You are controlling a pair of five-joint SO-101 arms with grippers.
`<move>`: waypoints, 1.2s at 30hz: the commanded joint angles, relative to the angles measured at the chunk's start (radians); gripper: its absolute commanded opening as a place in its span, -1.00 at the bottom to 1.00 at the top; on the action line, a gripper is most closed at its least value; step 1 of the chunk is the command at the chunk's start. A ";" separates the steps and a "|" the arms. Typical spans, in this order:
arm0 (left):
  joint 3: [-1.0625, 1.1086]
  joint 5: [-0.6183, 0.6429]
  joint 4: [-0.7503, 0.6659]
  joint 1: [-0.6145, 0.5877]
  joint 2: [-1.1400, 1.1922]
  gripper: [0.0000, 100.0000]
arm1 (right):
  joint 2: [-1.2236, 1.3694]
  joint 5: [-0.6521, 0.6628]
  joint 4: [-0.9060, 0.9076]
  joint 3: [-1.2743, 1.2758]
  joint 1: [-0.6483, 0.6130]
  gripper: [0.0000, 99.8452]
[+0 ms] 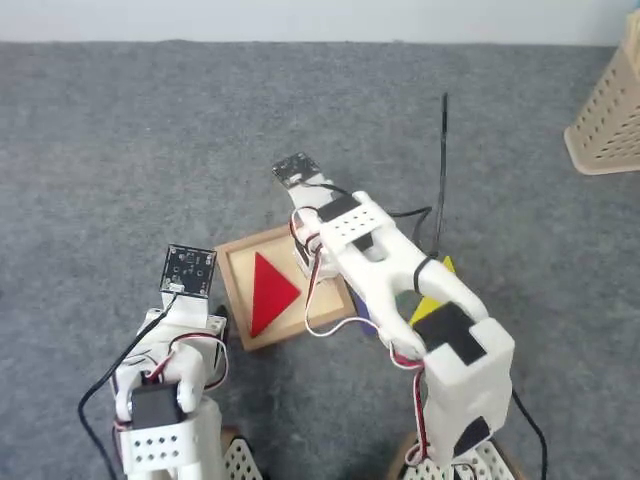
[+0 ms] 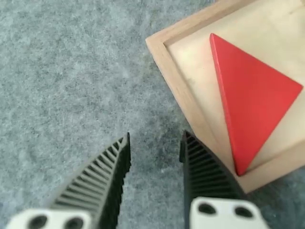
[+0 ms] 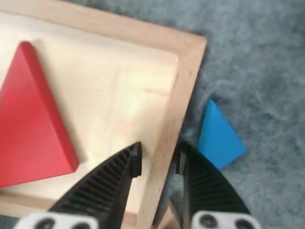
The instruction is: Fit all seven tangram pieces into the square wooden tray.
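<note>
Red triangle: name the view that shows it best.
The left wrist view: the red triangle lies whole and close in the wooden tray. The high view shows it far off; the right wrist view cuts part off.

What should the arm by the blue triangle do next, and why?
Probably close the right gripper on the tray wall and shift the tray to straighten it: its open jaws straddle that wall, and the tray sits askew.

Surroundings: four non-task items recorded.
Grey carpet (image 1: 140,120) lies beneath the right gripper's right jaw and to that side. A thin black rod or cable (image 1: 444,170) is near, to the gripper's right. A beige perforated basket (image 1: 608,110) stands well apart, farther right. A pale wall strip (image 1: 300,18) lies far beyond.
</note>
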 commanded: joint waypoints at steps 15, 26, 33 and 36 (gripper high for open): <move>-0.012 -0.005 0.005 0.000 -0.006 -0.66 | -0.147 -0.160 0.010 0.110 0.285 -0.99; -0.012 -0.005 0.005 0.000 -0.006 -0.66 | -0.349 -0.130 0.008 0.157 0.148 -0.76; -0.012 -0.005 0.005 0.000 -0.006 -0.66 | -0.326 -0.110 -0.002 0.150 0.120 -0.80; -0.012 -0.005 0.005 0.000 -0.006 -0.66 | -0.245 -0.094 -0.007 0.115 0.111 -0.80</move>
